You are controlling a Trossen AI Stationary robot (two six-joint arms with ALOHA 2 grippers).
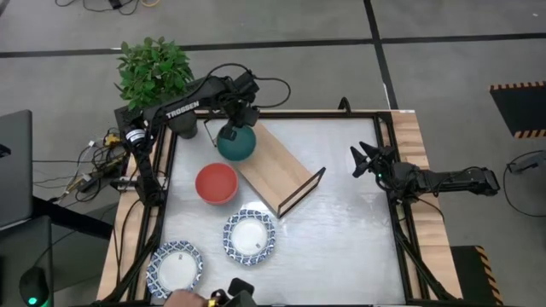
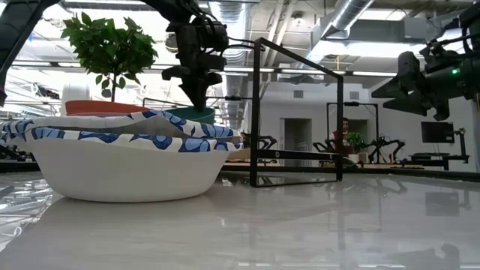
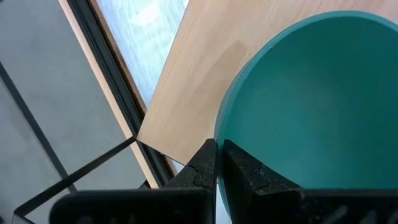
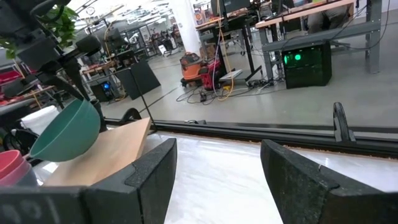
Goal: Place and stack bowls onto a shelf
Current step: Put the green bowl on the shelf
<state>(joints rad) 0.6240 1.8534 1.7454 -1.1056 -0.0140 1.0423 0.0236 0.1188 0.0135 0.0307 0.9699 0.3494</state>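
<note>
1. My left gripper [image 3: 217, 163] is pinched tight on the rim of the teal bowl [image 3: 311, 106], one finger inside the wall and one outside, so my jaws stand narrow with only the bowl's wall between them.
2. I hold that teal bowl [image 1: 236, 141] tilted over the far end of the shelf [image 1: 275, 169]; the right wrist view shows its lower edge close to the light-wood board [image 4: 102, 152], but I cannot tell whether it touches.
3. The shelf lies at an angle across the middle of the tabletop [image 1: 341, 239], its black wire end frame [image 1: 302, 191] at the near end and my bowl at the other.
4. Just beside the shelf's long edge, on my left side, sits the red bowl [image 1: 216, 183], with a pink one apparently nested in it [image 4: 12, 167].
5. Nearer the front edge stand two blue-and-white patterned bowls: one [image 1: 250, 235] close by the shelf's framed end, the other [image 1: 176, 268] at the front left corner, apart from the first.
6. My right gripper [image 1: 362, 160] waits at the right edge of the table, well apart from every bowl, its fingers [image 4: 155, 171] spread wide and holding nothing.
7. Beyond the far left corner stands a potted green plant [image 1: 153, 70].
</note>
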